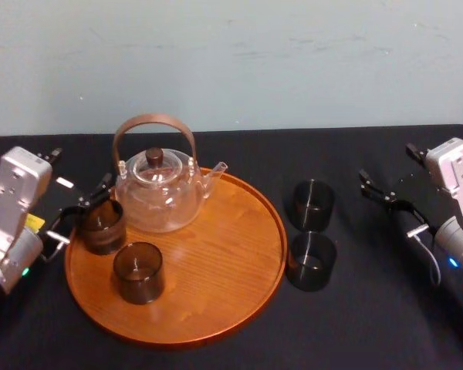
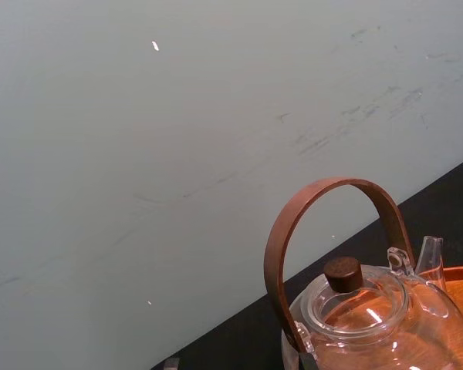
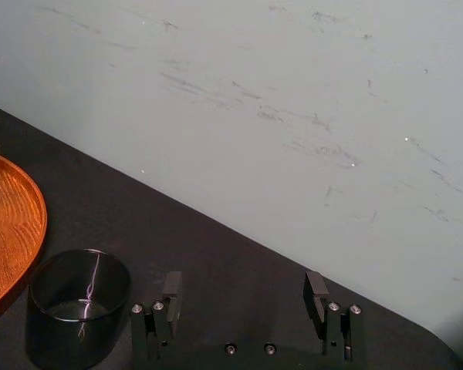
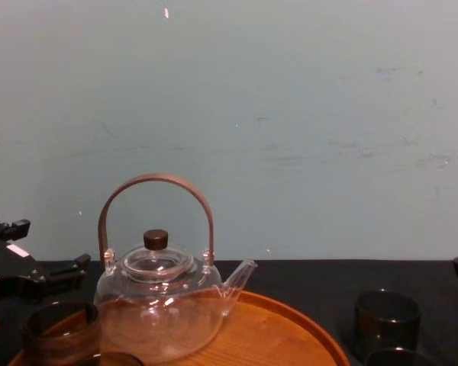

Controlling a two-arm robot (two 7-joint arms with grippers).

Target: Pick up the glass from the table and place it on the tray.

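Two dark smoked glasses stand on the black table right of the tray (image 1: 239,308): a far glass (image 1: 312,203) and a near glass (image 1: 311,260). My right gripper (image 1: 391,176) hovers open and empty to their right. In the right wrist view its fingers (image 3: 172,287) are spread wide, with one glass (image 3: 79,297) off to one side by the tray's rim (image 3: 27,231). Two more glasses (image 1: 102,225) (image 1: 139,271) sit on the tray's left part. My left gripper (image 1: 81,179) is open just behind and left of the farther one, holding nothing.
A glass teapot (image 1: 160,193) with a brown hoop handle and dark knob stands at the back of the tray. A pale wall rises behind the table. The table's front right (image 1: 386,324) is bare black cloth.
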